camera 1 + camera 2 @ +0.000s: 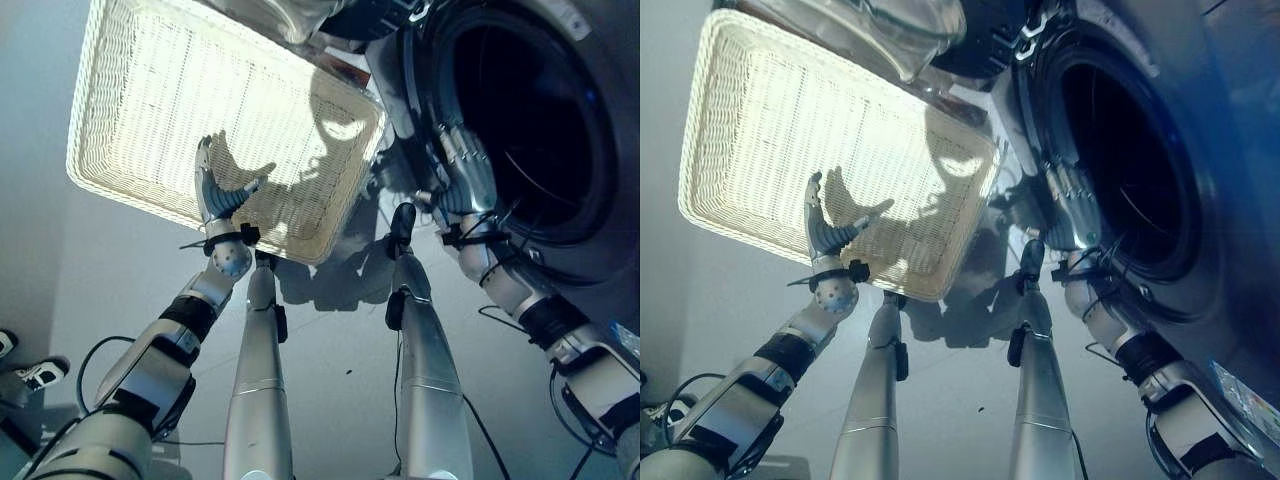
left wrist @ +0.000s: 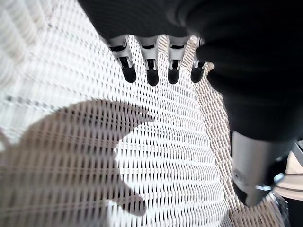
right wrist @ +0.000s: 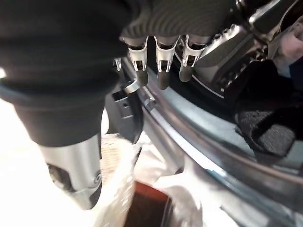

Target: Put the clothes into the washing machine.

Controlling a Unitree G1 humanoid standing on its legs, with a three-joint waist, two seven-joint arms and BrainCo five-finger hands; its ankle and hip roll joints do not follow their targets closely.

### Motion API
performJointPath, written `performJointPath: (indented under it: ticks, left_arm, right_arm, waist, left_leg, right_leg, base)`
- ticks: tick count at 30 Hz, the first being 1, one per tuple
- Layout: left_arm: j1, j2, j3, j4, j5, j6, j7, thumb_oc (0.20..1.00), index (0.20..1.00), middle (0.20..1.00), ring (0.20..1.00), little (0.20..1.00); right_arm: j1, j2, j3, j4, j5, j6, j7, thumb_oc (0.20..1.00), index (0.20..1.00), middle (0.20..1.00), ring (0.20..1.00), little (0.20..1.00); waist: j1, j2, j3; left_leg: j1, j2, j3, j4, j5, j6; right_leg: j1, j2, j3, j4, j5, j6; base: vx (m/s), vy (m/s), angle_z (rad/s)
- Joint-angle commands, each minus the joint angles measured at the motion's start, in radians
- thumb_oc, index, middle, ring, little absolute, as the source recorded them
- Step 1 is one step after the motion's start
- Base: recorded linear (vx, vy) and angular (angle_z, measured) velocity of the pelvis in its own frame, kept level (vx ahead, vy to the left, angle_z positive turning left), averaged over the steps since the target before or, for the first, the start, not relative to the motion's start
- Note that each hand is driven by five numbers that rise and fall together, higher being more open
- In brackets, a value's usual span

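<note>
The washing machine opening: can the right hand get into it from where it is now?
Probably yes. The right hand is at the rim of the washing machine, fingers straight and holding nothing. The door is open and the dark drum looks unobstructed beside it.

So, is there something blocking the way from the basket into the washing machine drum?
Nothing visible blocks it. The washing machine door is open and its dark drum mouth is clear. The right hand rests at the drum's rim; the left hand is open over the white wicker basket, holding nothing.
</note>
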Motion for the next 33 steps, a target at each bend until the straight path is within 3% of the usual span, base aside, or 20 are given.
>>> performJointPath:
  ticks: [1, 5, 8, 10, 12, 21, 24, 25, 28, 29, 33]
  left_arm:
    - [0.044, -0.029, 0.053, 0.003, 0.011, -0.014, -0.029, 1.0, 1.0, 1.0, 1.0, 1.0]
    - [0.152, -0.043, 0.062, 0.067, 0.009, -0.012, -0.141, 1.0, 1.0, 1.0, 1.0, 1.0]
    - [0.208, -0.051, 0.063, 0.09, -0.004, -0.021, -0.197, 1.0, 1.0, 1.0, 1.0, 1.0]
    - [0.303, -0.077, 0.059, 0.119, 0.022, -0.034, -0.261, 1.0, 1.0, 1.0, 1.0, 1.0]
    - [0.332, -0.082, 0.062, 0.129, 0.024, -0.038, -0.283, 1.0, 1.0, 1.0, 1.0, 1.0]
    - [0.553, -0.105, 0.118, 0.234, 0.058, -0.014, -0.492, 1.0, 1.0, 1.0, 1.0, 1.0]
    - [0.609, -0.116, 0.143, 0.278, 0.05, 0.042, -0.594, 1.0, 1.0, 1.0, 1.0, 1.0]
    - [0.631, -0.129, 0.163, 0.316, 0.053, 0.1, -0.651, 1.0, 1.0, 1.0, 1.0, 1.0]
    - [0.654, -0.144, 0.196, 0.379, 0.063, 0.218, -0.706, 1.0, 1.0, 1.0, 1.0, 1.0]
    - [0.663, -0.154, 0.223, 0.419, 0.071, 0.256, -0.727, 1.0, 1.0, 1.0, 1.0, 1.0]
    - [0.677, -0.165, 0.253, 0.463, 0.079, 0.289, -0.783, 1.0, 1.0, 1.0, 1.0, 1.0]
  right_arm:
    - [0.044, -0.013, 0.029, -0.081, -0.006, -0.092, 0.03, 1.0, 1.0, 1.0, 1.0, 1.0]
    - [0.123, 0.027, 0.055, -0.053, 0.032, -0.138, 0.081, 1.0, 1.0, 1.0, 1.0, 1.0]
    - [0.168, 0.032, 0.05, -0.04, 0.062, -0.14, 0.098, 1.0, 1.0, 1.0, 1.0, 1.0]
    - [0.269, 0.056, 0.018, -0.001, 0.109, -0.14, 0.132, 1.0, 1.0, 1.0, 1.0, 1.0]
    - [0.309, 0.069, -0.002, 0.025, 0.139, -0.143, 0.155, 1.0, 1.0, 1.0, 1.0, 1.0]
    - [0.543, 0.216, -0.148, 0.336, 0.36, -0.063, 0.354, 1.0, 1.0, 1.0, 1.0, 1.0]
    - [0.585, 0.266, -0.196, 0.493, 0.426, -0.033, 0.479, 1.0, 1.0, 1.0, 1.0, 1.0]
    - [0.6, 0.297, -0.228, 0.595, 0.457, 0.005, 0.552, 1.0, 1.0, 1.0, 1.0, 1.0]
    - [0.61, 0.329, -0.269, 0.698, 0.495, 0.059, 0.624, 1.0, 1.0, 1.0, 1.0, 1.0]
    - [0.613, 0.345, -0.302, 0.742, 0.522, 0.105, 0.653, 1.0, 1.0, 1.0, 1.0, 1.0]
    - [0.624, 0.359, -0.344, 0.818, 0.479, 0.14, 0.668, 1.0, 1.0, 1.0, 1.0, 1.0]
  waist:
    - [0.011, 0.01, -0.015]
    - [0.029, 0.014, -0.015]
    - [0.038, 0.018, -0.015]
    - [0.052, 0.019, -0.015]
    - [0.055, 0.018, -0.017]
    - [0.064, 0.025, -0.239]
    - [0.073, 0.025, -0.313]
    - [0.079, 0.026, -0.349]
    - [0.085, 0.026, -0.386]
    - [0.086, 0.025, -0.402]
    - [0.081, 0.024, -0.436]
  left_leg:
    - [0.059, -0.035, 0.042, 0.025, -0.026, 0.092]
    - [0.284, -0.004, 0.078, -0.045, -0.035, 0.077]
    - [0.382, -0.003, 0.089, -0.068, -0.039, 0.075]
    - [0.556, -0.001, 0.112, -0.113, -0.054, 0.072]
    - [0.611, -0.001, 0.119, -0.127, -0.056, 0.069]
    - [0.83, 0.02, 0.154, -0.229, -0.054, 0.061]
    - [0.879, 0.027, 0.164, -0.241, -0.059, 0.06]
    - [0.901, 0.029, 0.17, -0.246, -0.063, 0.061]
    - [0.926, 0.033, 0.182, -0.251, -0.07, 0.059]
    - [0.937, 0.034, 0.188, -0.251, -0.074, 0.059]
    - [0.956, 0.036, 0.201, -0.251, -0.088, 0.06]
  right_leg:
    - [0.088, 0.004, -0.023, 0.015, -0.018, 0.072]
    - [0.304, -0.033, -0.046, -0.039, -0.033, 0.085]
    - [0.405, -0.049, -0.055, -0.063, -0.038, 0.091]
    - [0.585, -0.067, -0.066, -0.101, -0.054, 0.099]
    - [0.646, -0.073, -0.072, -0.12, -0.055, 0.101]
    - [0.897, -0.064, -0.113, -0.226, -0.068, 0.097]
    - [0.956, -0.057, -0.124, -0.248, -0.075, 0.094]
    - [0.979, -0.055, -0.132, -0.257, -0.078, 0.092]
    - [1.015, -0.051, -0.142, -0.276, -0.081, 0.089]
    - [1.032, -0.049, -0.146, -0.287, -0.082, 0.087]
    - [1.05, -0.044, -0.141, -0.294, -0.09, 0.084]
  base:
    - [-0.07, -0.008, -0.05]
    - [-0.07, -0.013, -0.07]
    - [-0.01, 0.027, -0.06]
    - [0.08, 0.031, -0.04]
    - [0.07, 0.023, 0.05]
    - [0.14, 0.002, 0.11]
    - [0.21, -0.007, 0.05]
    - [0.18, -0.001, 0.09]
    - [0.13, 0.002, 0.07]
    - [0.08, 0.0, 0.0]
    - [0.07, 0.013, 0.02]
